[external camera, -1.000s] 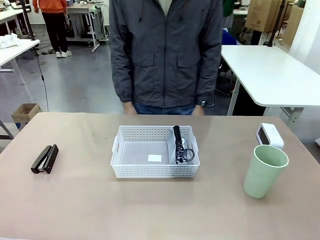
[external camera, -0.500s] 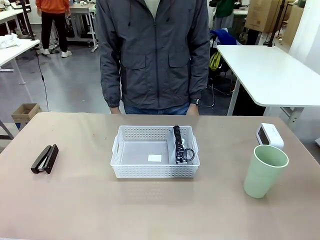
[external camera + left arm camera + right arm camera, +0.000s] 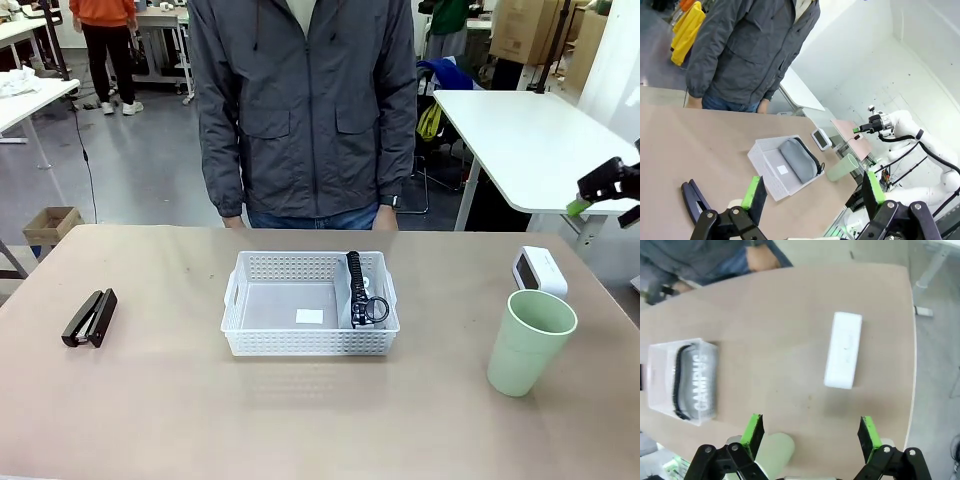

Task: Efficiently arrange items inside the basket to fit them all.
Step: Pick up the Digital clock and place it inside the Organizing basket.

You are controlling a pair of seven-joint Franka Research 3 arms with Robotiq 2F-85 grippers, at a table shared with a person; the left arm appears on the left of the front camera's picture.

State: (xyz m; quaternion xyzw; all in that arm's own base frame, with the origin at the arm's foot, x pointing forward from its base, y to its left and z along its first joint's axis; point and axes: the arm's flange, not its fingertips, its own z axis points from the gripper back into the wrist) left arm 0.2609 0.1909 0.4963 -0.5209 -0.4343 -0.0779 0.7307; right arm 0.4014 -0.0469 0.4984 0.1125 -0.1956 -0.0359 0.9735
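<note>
Lab: white worktables (image 3: pixel 540 140), cardboard boxes (image 3: pixel 525 30)

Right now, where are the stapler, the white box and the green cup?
stapler (image 3: pixel 89 318), front view, middle of its black body.
white box (image 3: pixel 843 350), right wrist view, centre of its top face.
green cup (image 3: pixel 525 355), front view, outer wall below the rim.

- basket (image 3: pixel 300 342): white plastic, perforated walls, slight sheen
- pencil case (image 3: pixel 796 160): grey cloth, matt
- cup (image 3: pixel 525 352): pale-green plastic, smooth, pretty matt
- stapler (image 3: pixel 90 318): black, bit glossy
- box (image 3: pixel 843 350): smooth white
- bench (image 3: pixel 150 410): smooth matt tan top
</note>
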